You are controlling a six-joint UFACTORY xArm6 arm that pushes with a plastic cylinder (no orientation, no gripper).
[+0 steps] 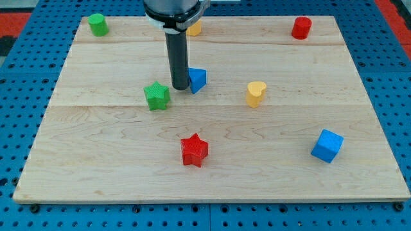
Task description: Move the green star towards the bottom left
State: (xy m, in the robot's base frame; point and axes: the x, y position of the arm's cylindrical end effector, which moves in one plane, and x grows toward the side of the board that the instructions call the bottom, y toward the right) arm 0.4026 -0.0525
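Observation:
The green star (157,96) lies on the wooden board (96,160), left of centre. My tip (180,87) is down on the board just to the star's upper right, a small gap apart from it. A blue block (198,79), shape unclear and partly hidden by the rod, sits right beside the tip on its right.
A red star (194,151) lies below centre. A yellow heart-like block (255,93) sits right of centre. A blue cube (327,145) is at the lower right. A green cylinder (97,24) is top left, a red cylinder (301,27) top right, a yellow block (194,28) behind the arm.

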